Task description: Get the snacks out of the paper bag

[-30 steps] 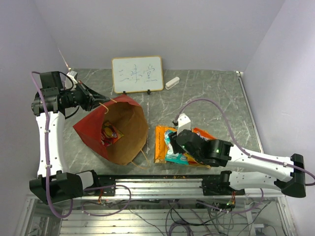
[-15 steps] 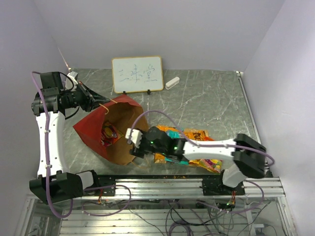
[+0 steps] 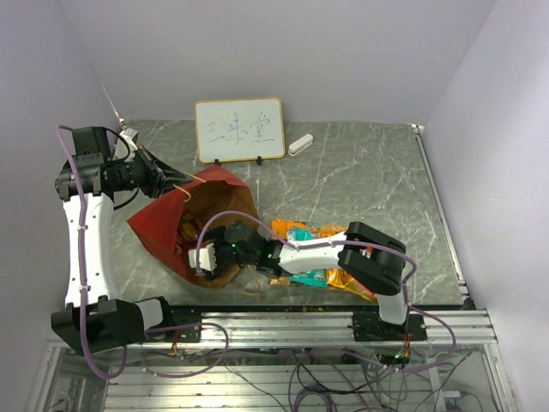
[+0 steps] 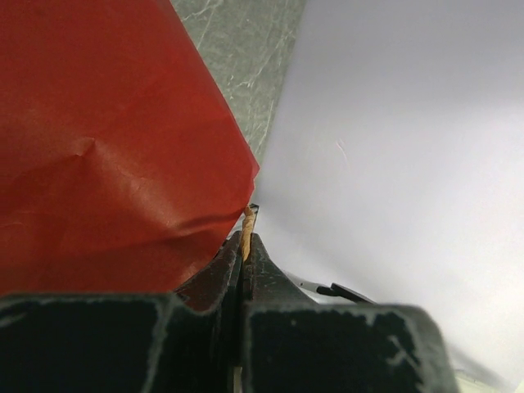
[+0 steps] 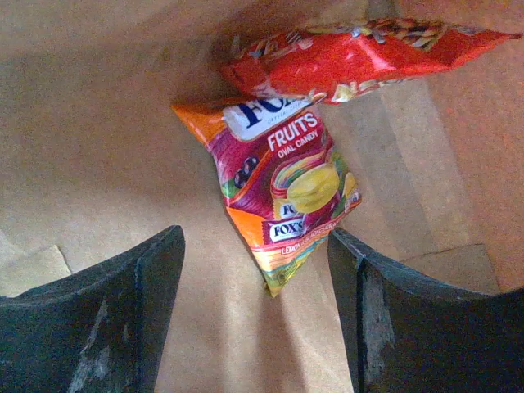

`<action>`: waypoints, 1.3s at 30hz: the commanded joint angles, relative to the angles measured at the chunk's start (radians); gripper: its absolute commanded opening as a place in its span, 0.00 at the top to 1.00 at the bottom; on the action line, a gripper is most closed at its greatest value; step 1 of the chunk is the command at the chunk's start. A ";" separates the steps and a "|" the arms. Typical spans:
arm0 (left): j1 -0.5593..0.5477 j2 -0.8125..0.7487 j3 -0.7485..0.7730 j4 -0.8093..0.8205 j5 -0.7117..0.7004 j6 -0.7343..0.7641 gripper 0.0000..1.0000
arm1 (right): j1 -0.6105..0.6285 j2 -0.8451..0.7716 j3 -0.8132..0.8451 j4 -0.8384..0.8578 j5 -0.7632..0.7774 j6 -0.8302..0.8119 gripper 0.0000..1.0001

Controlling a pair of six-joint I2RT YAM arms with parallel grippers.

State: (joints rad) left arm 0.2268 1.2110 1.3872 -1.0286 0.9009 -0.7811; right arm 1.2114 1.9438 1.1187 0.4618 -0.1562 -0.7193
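The red paper bag (image 3: 159, 219) lies on its side, its brown mouth facing front right. My left gripper (image 3: 176, 182) is shut on the bag's tan handle (image 4: 246, 223) and holds the mouth up; the red paper (image 4: 106, 147) fills the left part of the left wrist view. My right gripper (image 3: 202, 256) is inside the bag mouth, open and empty (image 5: 255, 246). Just ahead of its fingers a Fox's Fruits candy packet (image 5: 282, 192) lies on the kraft floor, with a red packet (image 5: 360, 57) behind it. The orange-and-teal chip bag (image 3: 296, 232) and other packets (image 3: 347, 279) lie on the table right of the bag.
A small whiteboard (image 3: 240, 129) stands at the back with a white eraser (image 3: 299, 144) beside it. The table's metal front rail (image 3: 283, 322) runs just below the bag and the packets. A wall stands close on the left.
My right arm has swung left from above the packets on the table and reached into the bag mouth. My left gripper has kept its hold on the handle.
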 commanded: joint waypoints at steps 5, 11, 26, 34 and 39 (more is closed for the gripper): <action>0.010 0.006 0.025 -0.045 -0.008 0.042 0.93 | -0.042 0.097 0.050 0.049 -0.096 -0.241 0.28; 0.010 0.005 0.025 -0.059 -0.003 0.038 0.93 | -0.045 0.185 0.097 0.050 -0.079 -0.358 0.28; 0.010 -0.006 0.047 -0.150 -0.005 0.081 0.93 | -0.050 0.380 0.305 0.102 0.022 -0.444 0.57; 0.012 -0.010 0.057 -0.143 -0.004 0.087 0.93 | -0.050 0.287 0.254 0.078 0.009 -0.398 0.92; 0.011 -0.010 0.057 -0.110 -0.005 0.077 0.93 | -0.051 0.157 0.155 0.013 -0.016 -0.354 0.98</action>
State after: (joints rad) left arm 0.2268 1.2156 1.4139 -1.1603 0.9005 -0.7109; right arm 1.1641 2.2330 1.3338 0.5083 -0.1452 -1.1191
